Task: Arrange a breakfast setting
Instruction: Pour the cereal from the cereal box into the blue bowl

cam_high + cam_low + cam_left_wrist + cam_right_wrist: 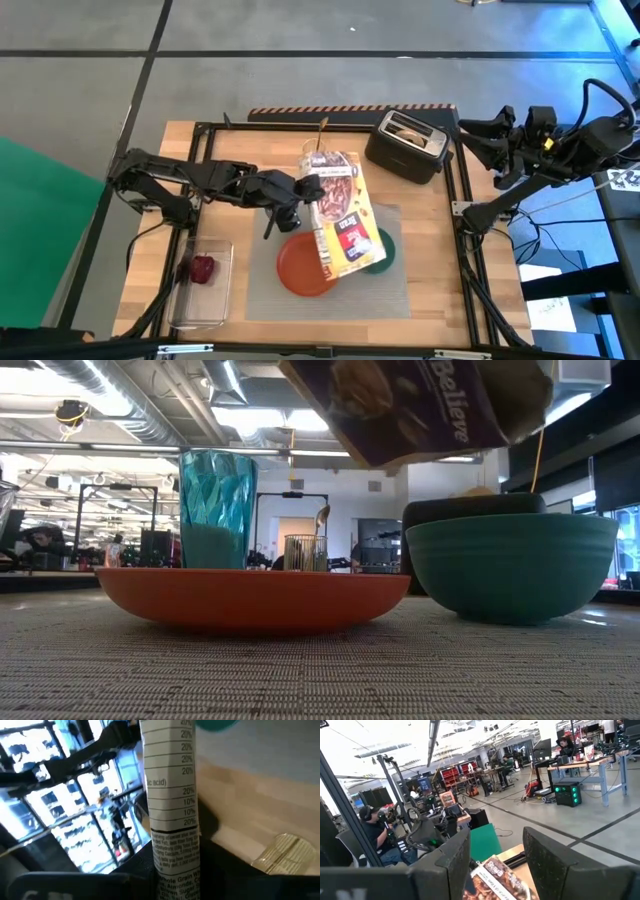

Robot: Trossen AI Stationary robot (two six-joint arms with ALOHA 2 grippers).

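Left gripper (300, 192): over table centre, fingers clamped on the purple cereal box (340, 212); box held tilted above the setting, off the surface.
Cereal box, low view: underside (420, 405) hangs above bowl & plate, touching neither.
Cereal box, left wrist view: narrow nutrition-panel side (172, 805) runs up betw. the fingers.
Right gripper (478, 140): parked off the table's right edge, beside the frame; fingers (555, 865) apart, nothing betw. them.
Placemat (390, 295): grey, lying flat, centre-front of table.
Plate (298, 268): orange, round, on the mat's left part; partly under the box.
Bowl (385, 252): teal, just right of plate, on mat; mostly hidden by box from above. Contents: can't tell.
Cup (217, 510): blue-green, upright, behind plate in low view.
Spoon (321, 130): gold, upright in a clear holder behind the box.
Red fruit (204, 268): in a clear tray (190, 310), front-left, off the mat.
Toaster (408, 145): black, back-right.
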